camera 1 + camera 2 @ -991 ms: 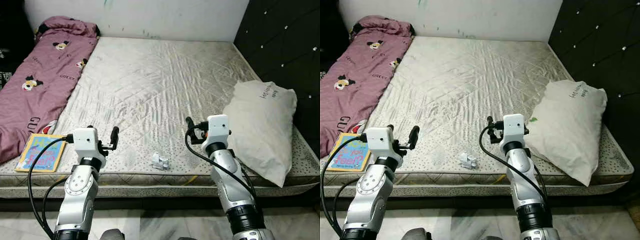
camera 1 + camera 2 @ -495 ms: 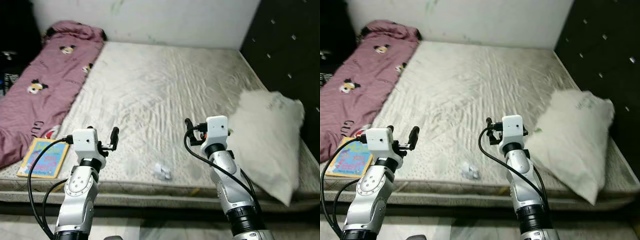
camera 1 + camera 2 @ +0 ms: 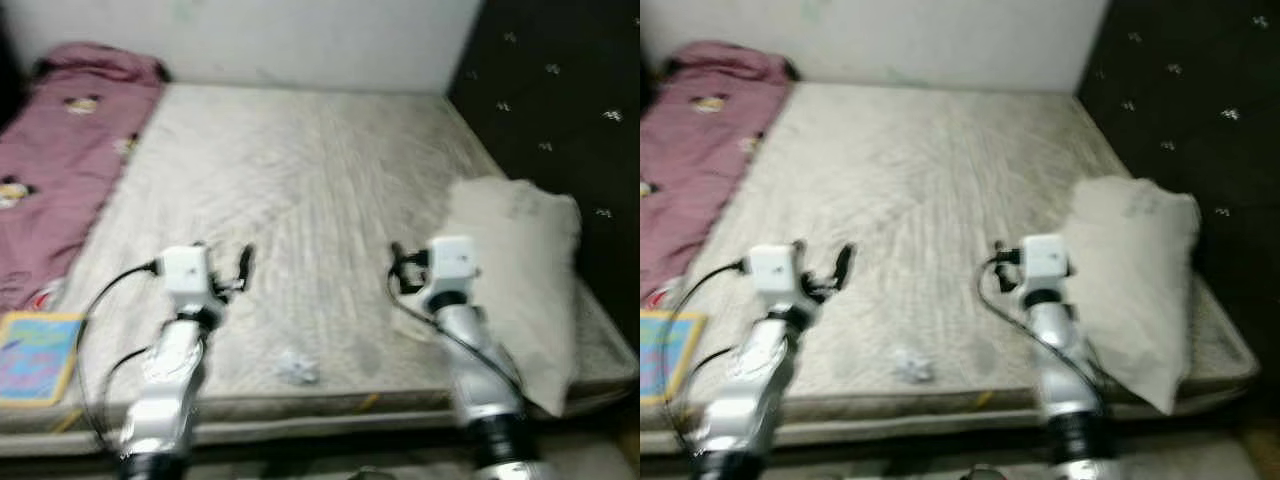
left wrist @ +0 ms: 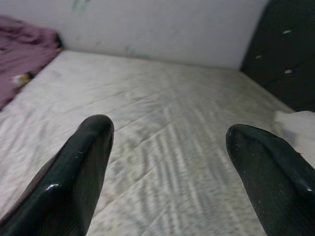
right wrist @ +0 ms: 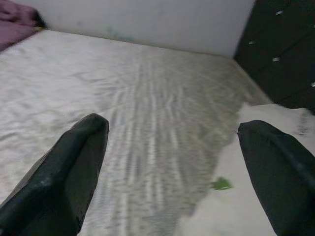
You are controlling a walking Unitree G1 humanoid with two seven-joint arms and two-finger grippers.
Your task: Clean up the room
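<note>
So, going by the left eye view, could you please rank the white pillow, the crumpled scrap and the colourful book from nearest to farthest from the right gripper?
From the right gripper:
1. White pillow, just beside it on its right, on the mattress's right edge.
2. Crumpled scrap, to its left, near the mattress's front edge.
3. Colourful book, far across at the front left corner.

One mattress, one white pillow, one pink blanket, one colourful book, one crumpled scrap.

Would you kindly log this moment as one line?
left gripper open | right gripper open | crumpled wrapper on mattress | pillow
</note>
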